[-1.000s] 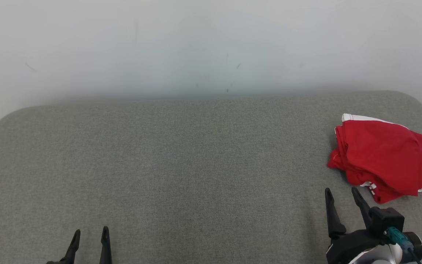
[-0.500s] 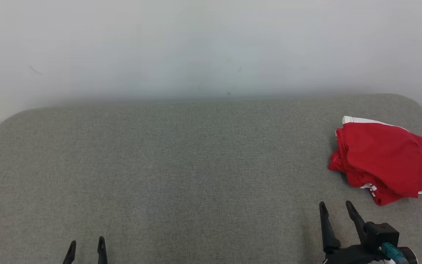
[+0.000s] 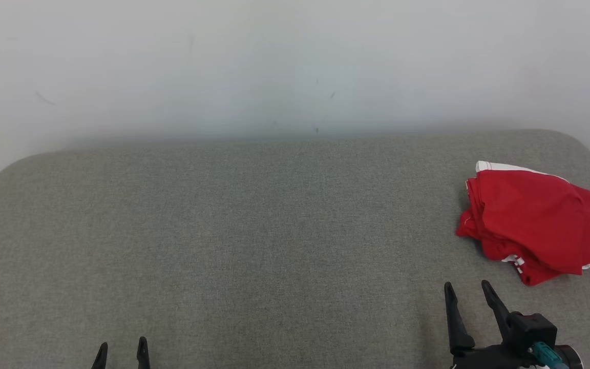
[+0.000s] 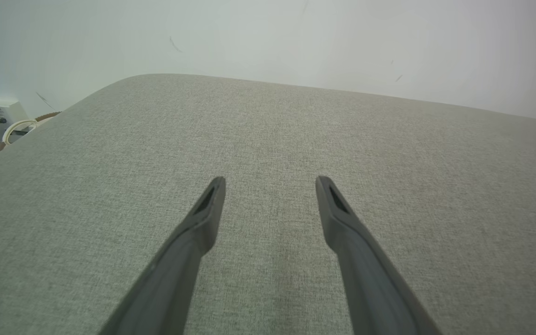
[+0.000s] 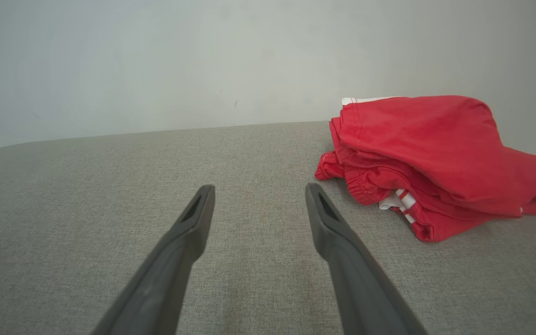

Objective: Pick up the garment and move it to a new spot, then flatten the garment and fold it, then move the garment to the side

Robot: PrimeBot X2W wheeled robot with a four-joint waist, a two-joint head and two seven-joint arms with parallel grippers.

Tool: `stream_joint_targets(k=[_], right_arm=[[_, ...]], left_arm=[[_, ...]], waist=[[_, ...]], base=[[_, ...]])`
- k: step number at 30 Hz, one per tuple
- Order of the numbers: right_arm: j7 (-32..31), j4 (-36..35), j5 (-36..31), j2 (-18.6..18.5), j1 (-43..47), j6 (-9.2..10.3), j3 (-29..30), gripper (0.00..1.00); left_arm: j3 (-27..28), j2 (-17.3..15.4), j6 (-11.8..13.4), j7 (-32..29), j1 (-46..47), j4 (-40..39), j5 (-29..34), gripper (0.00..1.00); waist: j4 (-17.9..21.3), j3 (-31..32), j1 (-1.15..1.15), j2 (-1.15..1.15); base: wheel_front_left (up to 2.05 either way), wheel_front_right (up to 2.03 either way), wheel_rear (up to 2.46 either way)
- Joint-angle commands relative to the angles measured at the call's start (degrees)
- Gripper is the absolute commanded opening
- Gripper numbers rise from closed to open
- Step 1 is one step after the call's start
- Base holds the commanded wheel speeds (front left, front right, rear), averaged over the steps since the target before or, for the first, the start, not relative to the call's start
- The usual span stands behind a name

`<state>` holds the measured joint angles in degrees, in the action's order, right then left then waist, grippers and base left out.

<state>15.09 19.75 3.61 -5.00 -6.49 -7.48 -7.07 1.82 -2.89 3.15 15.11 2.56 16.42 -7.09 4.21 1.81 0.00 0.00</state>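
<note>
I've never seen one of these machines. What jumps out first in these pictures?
The red garment with white trim, lying bunched on the right side of the grey padded surface, is by far the brightest thing. Near it the right gripper pokes up with two dark fingers spread and nothing between them; the left gripper, also open, peeks in at the lower left.

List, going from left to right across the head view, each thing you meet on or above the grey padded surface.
left pincer, jaws apart → right pincer, jaws apart → red garment, bunched on the grey padded surface near its right end.
</note>
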Motion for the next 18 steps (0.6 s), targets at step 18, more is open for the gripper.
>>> stream_joint_targets(k=[18], right_arm=[[0.0,0.7,-0.47,-0.06,0.81,-0.01,-0.34,1.0]], left_arm=[[-0.21,-0.04,0.51,0.01,0.12,0.82,1.22,1.0]], waist=[[0.01,-0.29,0.0,0.0]], base=[[0.0,0.0,0.0]])
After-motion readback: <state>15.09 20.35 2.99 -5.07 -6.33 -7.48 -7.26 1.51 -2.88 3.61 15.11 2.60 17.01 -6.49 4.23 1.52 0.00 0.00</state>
